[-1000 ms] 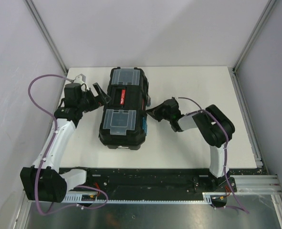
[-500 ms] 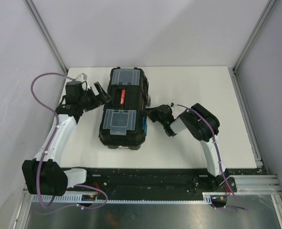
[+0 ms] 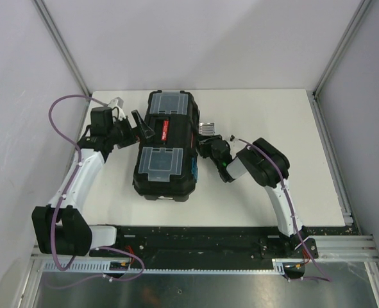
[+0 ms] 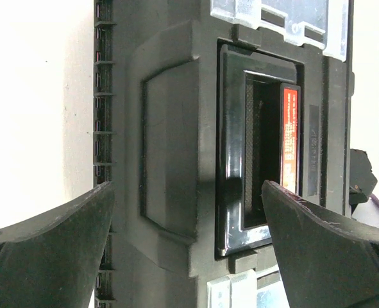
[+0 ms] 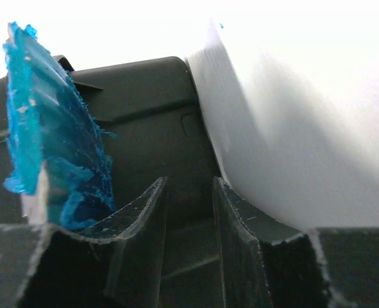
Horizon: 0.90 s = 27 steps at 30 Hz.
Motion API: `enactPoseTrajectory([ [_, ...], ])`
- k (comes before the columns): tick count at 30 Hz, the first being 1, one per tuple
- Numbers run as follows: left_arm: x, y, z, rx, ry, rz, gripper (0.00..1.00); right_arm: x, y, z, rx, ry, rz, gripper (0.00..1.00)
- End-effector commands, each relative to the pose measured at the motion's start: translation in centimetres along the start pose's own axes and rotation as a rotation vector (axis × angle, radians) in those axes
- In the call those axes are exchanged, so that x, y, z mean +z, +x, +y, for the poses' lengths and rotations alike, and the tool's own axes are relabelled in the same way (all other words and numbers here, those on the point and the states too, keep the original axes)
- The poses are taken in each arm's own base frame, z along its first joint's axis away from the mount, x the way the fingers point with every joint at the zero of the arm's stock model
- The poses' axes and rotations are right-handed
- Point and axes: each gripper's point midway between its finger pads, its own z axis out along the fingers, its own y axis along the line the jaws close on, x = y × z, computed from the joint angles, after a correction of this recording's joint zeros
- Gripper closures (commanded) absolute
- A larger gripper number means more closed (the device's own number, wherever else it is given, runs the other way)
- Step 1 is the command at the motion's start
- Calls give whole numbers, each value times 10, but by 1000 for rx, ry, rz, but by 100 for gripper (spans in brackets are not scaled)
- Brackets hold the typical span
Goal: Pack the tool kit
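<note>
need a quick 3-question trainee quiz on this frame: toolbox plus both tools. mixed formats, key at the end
1. True or false: the toolbox lies on the table with its lid down.
2. Which has the wider gap between its fingers? A) left tool B) right tool C) both equal
3. Fill in: the latch beside the right tool is coloured ___.

Key: 1 true; 2 A; 3 blue.
</note>
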Motion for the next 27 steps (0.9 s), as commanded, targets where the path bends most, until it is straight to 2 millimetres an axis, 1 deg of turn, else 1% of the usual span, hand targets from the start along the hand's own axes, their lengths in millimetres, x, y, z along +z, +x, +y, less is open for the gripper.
enactPoseTrajectory([
  [1,0,4,0,15,22,11,1,6,-19,17,14,-51,-72,59],
  [6,2,7,4,14,12,19,0,3,-23,37,-17,-98,-75,57],
  [9,3,9,5,15,6,24,0,0,-29,48,-50,-107,-83,57],
  [16,7,12,11,20,-12,32,1,-10,-46,76,-187,-110,-121,58],
  [19,9,13,13,19,-16,39,1,-14,-44,95,-226,-170,-115,58],
  [21,10,13,14,18,-19,41,0,-15,-40,103,-248,-199,-103,57],
  [27,14,18,17,19,-23,60,1,-10,-26,109,-243,-275,-9,57],
])
